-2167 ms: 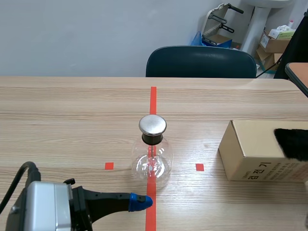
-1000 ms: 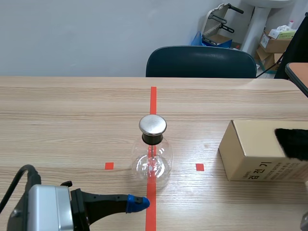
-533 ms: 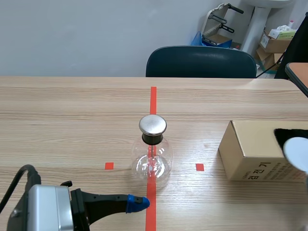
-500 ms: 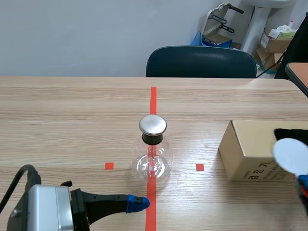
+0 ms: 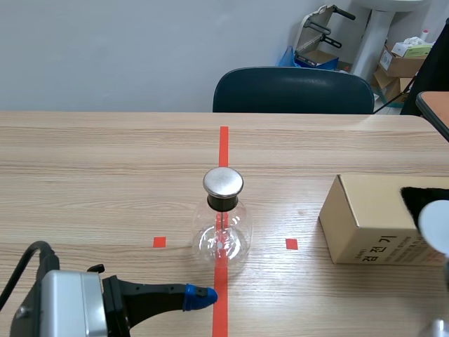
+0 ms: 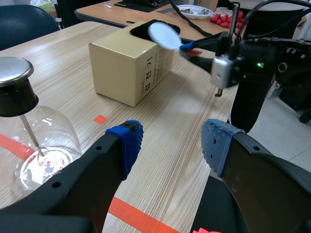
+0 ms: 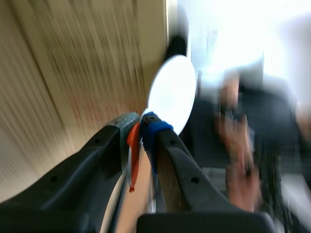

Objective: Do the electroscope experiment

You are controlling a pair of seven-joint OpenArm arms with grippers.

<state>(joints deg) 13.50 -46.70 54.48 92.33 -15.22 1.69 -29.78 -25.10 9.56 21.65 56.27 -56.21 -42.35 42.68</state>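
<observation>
Right gripper (image 7: 141,124) pinches the orange handle (image 7: 133,150) of a white disc (image 7: 172,94), probably light and stiff; left gripper (image 6: 170,141) spread, empty.

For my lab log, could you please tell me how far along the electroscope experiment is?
Done: the right gripper is shut on the white disc. In hand: it holds the disc by the cardboard box. To do: bringing it to the electroscope's untouched metal cap. The left gripper is open.
</observation>
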